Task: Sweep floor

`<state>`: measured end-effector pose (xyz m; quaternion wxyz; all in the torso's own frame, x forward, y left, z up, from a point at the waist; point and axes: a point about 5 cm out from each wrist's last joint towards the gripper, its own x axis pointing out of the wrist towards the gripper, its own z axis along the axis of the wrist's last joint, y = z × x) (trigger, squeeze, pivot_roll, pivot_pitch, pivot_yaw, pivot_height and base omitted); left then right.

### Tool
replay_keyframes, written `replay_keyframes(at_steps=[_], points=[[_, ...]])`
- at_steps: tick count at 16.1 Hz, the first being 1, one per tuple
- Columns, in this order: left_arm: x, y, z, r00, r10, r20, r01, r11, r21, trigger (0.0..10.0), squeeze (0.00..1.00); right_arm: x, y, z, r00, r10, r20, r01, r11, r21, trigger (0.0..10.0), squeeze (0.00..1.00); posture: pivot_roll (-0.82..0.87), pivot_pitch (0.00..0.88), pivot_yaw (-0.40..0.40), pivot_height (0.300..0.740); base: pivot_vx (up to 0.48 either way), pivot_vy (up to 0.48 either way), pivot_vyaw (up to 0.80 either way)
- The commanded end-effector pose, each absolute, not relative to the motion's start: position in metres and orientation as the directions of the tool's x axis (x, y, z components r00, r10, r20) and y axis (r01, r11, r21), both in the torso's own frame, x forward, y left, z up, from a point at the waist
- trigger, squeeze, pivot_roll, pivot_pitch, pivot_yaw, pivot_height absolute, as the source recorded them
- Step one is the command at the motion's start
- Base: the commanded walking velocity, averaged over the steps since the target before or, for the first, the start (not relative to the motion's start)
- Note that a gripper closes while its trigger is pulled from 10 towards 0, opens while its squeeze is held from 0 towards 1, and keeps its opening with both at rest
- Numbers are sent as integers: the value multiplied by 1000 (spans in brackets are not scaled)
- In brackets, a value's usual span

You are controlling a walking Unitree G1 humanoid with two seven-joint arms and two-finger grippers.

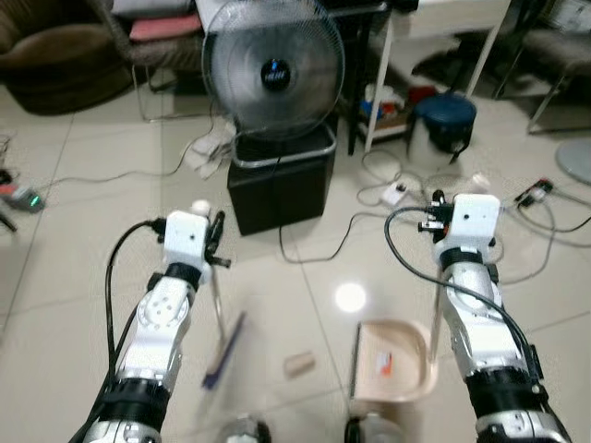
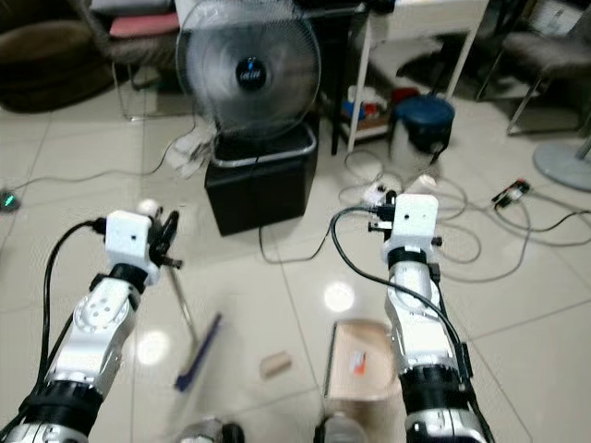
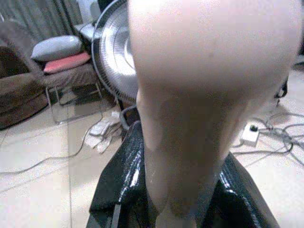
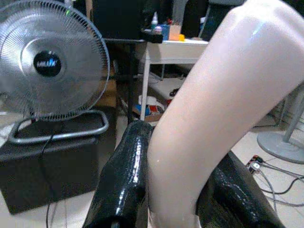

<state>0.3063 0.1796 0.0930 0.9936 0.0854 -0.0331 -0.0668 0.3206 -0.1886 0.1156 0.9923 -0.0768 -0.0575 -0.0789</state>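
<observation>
Left gripper (image 1: 216,242) clamps thin-handled blue-bristled broom (image 1: 222,355); right gripper (image 1: 434,214) clamps beige plastic dustpan (image 1: 395,365) at 5 o'clock; tan debris (image 1: 298,365) between; grey fan (image 1: 273,69) on black box (image 1: 282,185), 12 o'clock

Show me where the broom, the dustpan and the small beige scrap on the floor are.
broom (image 1: 224,351), left eye view, blue bristle head
dustpan (image 1: 406,365), left eye view, beige tray floor
beige scrap (image 1: 298,365), left eye view, its middle

Two silver jointed arms; white boxy wrist housings; looping black cables; glossy black fingers (image 4: 126,180)
</observation>
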Motion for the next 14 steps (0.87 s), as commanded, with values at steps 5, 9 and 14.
replay_keyframes(at_steps=[5,9,14], points=[[307,172,98,979,-167,120,144,973,183,10000,0,336,-165,113,981,-23,194,63,977,-205,10000,0,0,236,34,740,0,0,0],[307,161,95,974,-179,135,155,972,176,10000,0,340,-118,107,971,99,219,-54,977,-204,10000,0,36,278,8,740,0,0,0],[304,156,91,972,-194,131,169,969,181,10000,0,333,-90,98,960,176,217,-126,966,-228,10000,0,55,292,6,740,0,0,0]])
